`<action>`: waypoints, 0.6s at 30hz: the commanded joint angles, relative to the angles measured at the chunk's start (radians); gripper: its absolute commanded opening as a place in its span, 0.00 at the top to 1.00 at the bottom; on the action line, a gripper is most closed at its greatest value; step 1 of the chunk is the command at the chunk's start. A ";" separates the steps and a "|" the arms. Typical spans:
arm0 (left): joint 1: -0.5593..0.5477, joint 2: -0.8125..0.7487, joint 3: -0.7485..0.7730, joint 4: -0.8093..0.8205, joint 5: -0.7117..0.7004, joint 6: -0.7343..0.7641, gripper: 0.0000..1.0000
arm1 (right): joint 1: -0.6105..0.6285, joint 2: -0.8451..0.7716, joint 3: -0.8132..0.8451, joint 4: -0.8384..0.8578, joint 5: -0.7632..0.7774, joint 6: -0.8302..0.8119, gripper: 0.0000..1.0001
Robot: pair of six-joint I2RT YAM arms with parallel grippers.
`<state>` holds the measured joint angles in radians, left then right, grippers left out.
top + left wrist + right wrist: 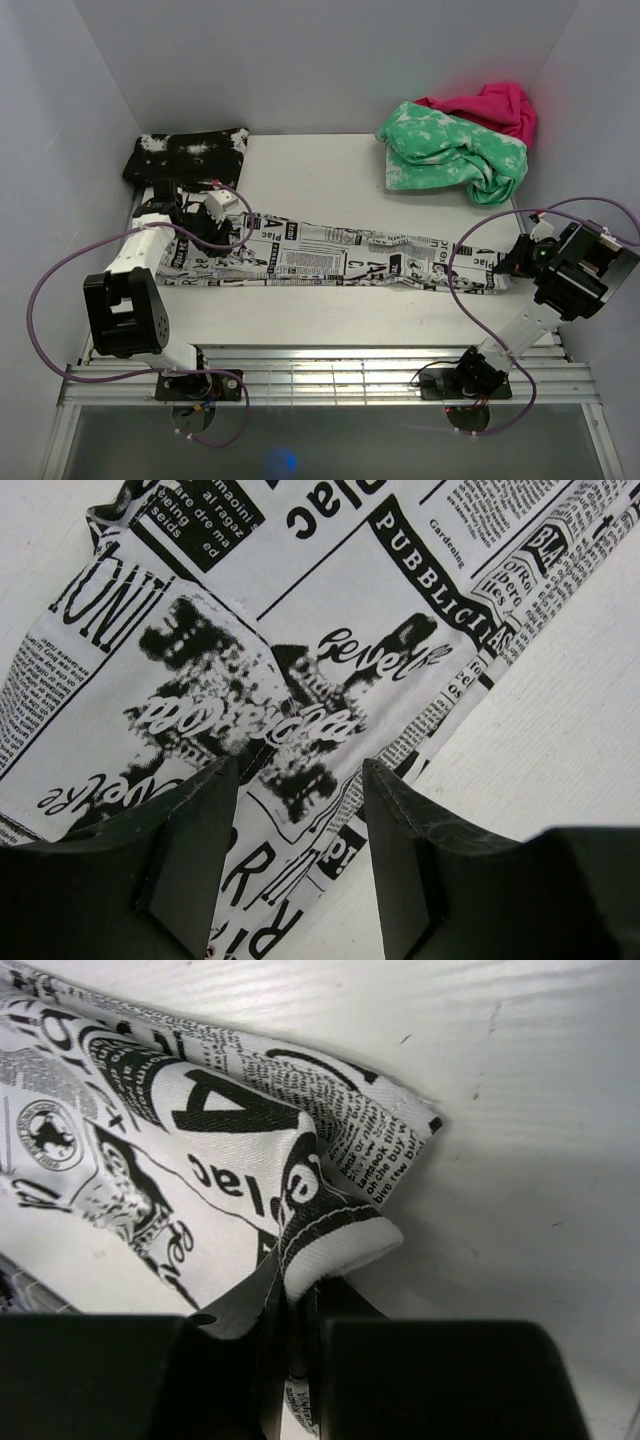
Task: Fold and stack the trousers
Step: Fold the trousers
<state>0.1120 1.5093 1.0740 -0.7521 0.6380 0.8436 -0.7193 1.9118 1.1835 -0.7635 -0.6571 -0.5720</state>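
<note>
The right gripper [300, 1305] is squeezing a folded hem of the trousers [340, 260], and the cloth is hiding its tips. The left gripper [300, 780] is hanging over the trousers' other end, fingers [190, 830] wide apart; I cannot tell if they are touching. The trousers are lying stretched across the table [330, 180], the left arm [140, 252] hiding part of them. Behind the trousers, a black cloth [185, 155] and a green cloth [450, 150] are sitting, the green one covering part of a pink cloth [495, 105].
</note>
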 commanded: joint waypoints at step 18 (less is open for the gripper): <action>0.003 -0.075 -0.049 0.115 0.025 -0.210 0.28 | 0.045 -0.204 0.247 -0.453 -0.476 -0.013 0.92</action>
<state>0.1120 1.4853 1.0203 -0.6559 0.6193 0.6968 -0.7166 1.7634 1.4765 -1.1782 -0.9600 -0.6243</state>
